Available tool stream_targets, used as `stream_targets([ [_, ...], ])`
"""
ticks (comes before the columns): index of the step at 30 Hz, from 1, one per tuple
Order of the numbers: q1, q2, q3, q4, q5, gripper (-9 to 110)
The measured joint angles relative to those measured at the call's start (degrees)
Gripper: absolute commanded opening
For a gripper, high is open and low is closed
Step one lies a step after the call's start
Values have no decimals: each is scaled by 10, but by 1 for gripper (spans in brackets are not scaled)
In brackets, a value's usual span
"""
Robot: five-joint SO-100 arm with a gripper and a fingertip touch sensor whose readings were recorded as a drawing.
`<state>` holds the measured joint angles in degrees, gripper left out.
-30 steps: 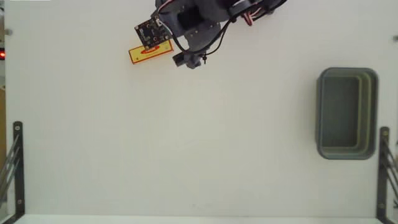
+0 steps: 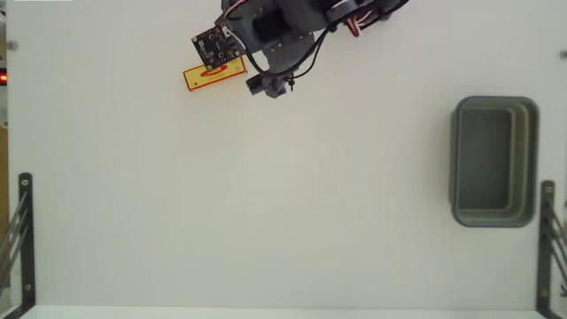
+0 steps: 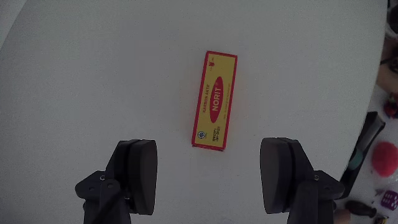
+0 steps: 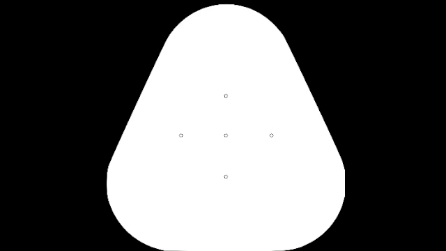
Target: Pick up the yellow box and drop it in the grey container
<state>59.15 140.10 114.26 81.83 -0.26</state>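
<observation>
Two things matter in the fixed view: the yellow box point(image 2: 214, 76) is lying flat on the white table point(image 2: 283, 195) near the top left, and the grey container point(image 2: 494, 161) is sitting well apart from it at the right edge, its hollow showing nothing inside. The arm point(image 2: 283, 35) is reaching in from the top edge and hanging over the box, so that its circuit board point(image 2: 218, 46) is covering the box's upper side; only the lower strip with the red label is showing. From here the fingertips are hidden under the arm's own body, so this view is not telling how the jaws stand.

Looking through the wrist view, the gripper point(image 3: 214, 171) is spread wide, its two dark fingers point(image 3: 138, 171) standing apart at the bottom of the picture with bare table between them. The yellow box point(image 3: 215, 100) is lying just ahead of that gap, its long axis running away from the camera and roughly centred between the fingers, touching neither. That alignment looks deliberate: the fingers are placed to close across the box's narrow width, which is probably the only span a flat box offers. My judgement is that the grasp is not yet made, and the arm needs to go forward and down before closing.
</observation>
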Motion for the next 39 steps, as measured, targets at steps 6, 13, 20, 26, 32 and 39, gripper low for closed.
stream_targets([
  [6,0,-23,0,-21,0,110],
  [13,0,-71,0,-59,1,110],
  [20,1,-115,-1,-84,1,110],
  [26,1,-116,-2,-85,0,110],
  [32,1,-116,-2,-86,0,110],
  [39,1,-114,40,-127,0,110],
])
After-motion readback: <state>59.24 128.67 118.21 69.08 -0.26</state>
